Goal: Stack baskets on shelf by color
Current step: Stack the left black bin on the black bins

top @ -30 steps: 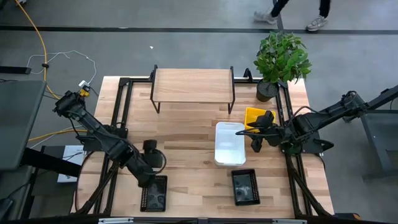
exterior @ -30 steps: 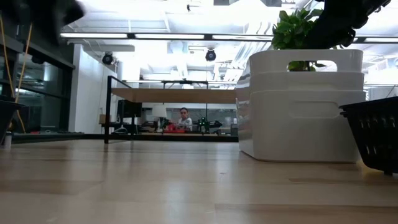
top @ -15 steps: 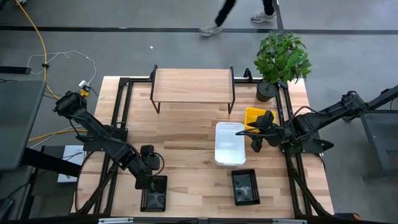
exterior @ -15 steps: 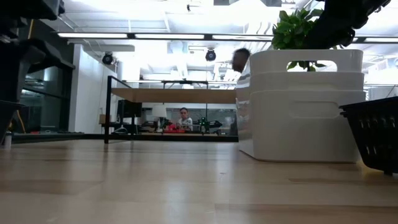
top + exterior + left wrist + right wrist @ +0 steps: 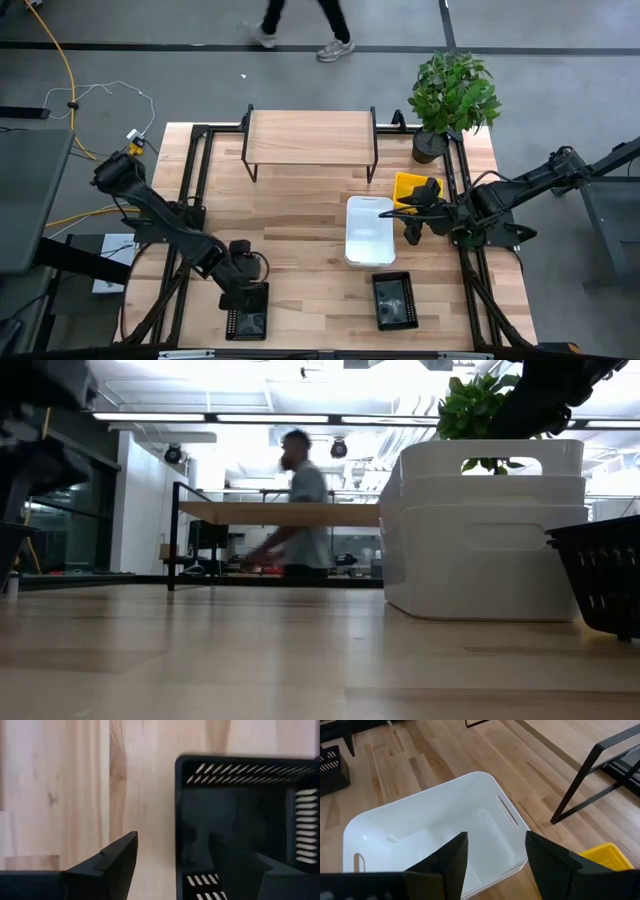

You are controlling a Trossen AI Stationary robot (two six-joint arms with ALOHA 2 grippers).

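Left gripper (image 5: 243, 288): moved down to left black basket (image 5: 247, 323), jaws open astride its wall; pickup imminent. Right gripper (image 5: 412, 224): unmoved, open above white baskets (image 5: 369, 231). Shelf (image 5: 310, 137): bare.

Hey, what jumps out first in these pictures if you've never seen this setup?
The white baskets sit nested mid-table, with the right gripper open beside them. The left gripper is open straddling the rim of a black basket at the near edge. The shelf stands bare at the far edge.

Bright, even overhead light; ceiling strips (image 5: 300, 417) glare in low view, walking person (image 5: 297, 510) motion-blurred, near surface (image 5: 250, 660) soft.
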